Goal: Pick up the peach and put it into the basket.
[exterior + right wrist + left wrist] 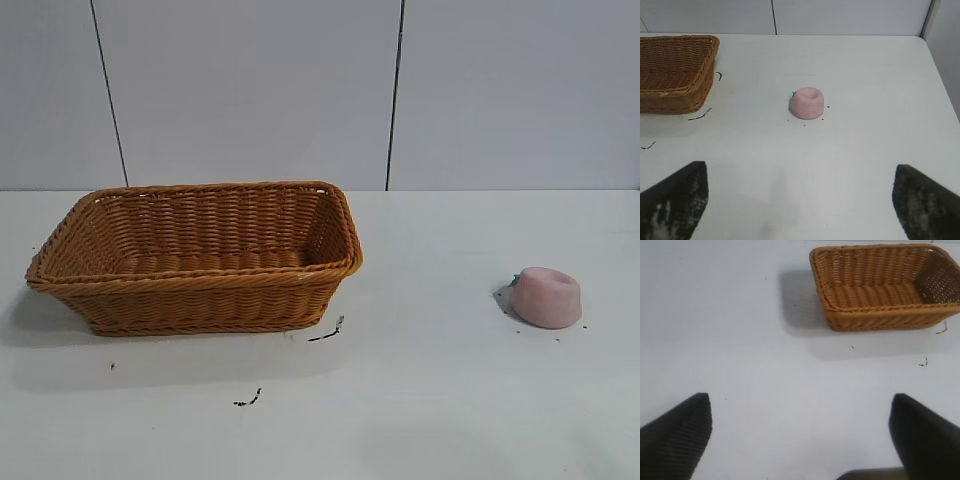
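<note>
The peach (547, 296), a small pale pink squat lump with a tiny green leaf, sits on the white table at the right. It also shows ahead of my right gripper (801, 172), which is open and empty, well short of the peach (807, 102). The orange-brown wicker basket (200, 290) stands at the left, empty inside. My left gripper (801, 407) is open over bare table, with the basket (880, 320) farther off. Neither arm shows in the exterior view.
Small dark marks (327, 333) lie on the table just in front of the basket's right corner, and another (248, 400) nearer the front. A pale panelled wall (400, 90) runs behind the table. The table's edge (940, 75) shows beyond the peach.
</note>
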